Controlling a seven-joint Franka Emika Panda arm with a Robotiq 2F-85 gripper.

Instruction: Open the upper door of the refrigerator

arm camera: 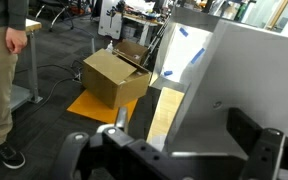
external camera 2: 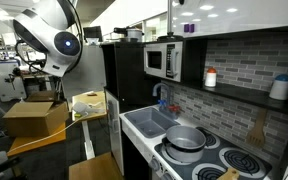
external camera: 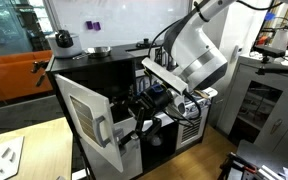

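Observation:
The refrigerator (external camera: 104, 68) is a black-framed toy cabinet, also in an exterior view (external camera 2: 124, 75). Its upper door (external camera: 84, 118) stands swung open, with the white inner face showing. The door's edge also shows in an exterior view (external camera 2: 92, 104). In the wrist view the door's pale face (arm camera: 234, 80) fills the right side. My gripper (arm camera: 164, 150) is open, with its fingers wide apart at the door's lower edge. In an exterior view the gripper (external camera: 156, 96) reaches into the fridge opening beside the door. The handle is visible in an exterior view.
A cardboard box (arm camera: 114, 78) sits on the floor beyond the door, also in an exterior view (external camera 2: 34, 118). A person (arm camera: 2, 70) stands at the left. A microwave (external camera 2: 162, 60), a sink (external camera 2: 149, 122) and a pan (external camera 2: 187, 138) on the stovetop lie beside the fridge.

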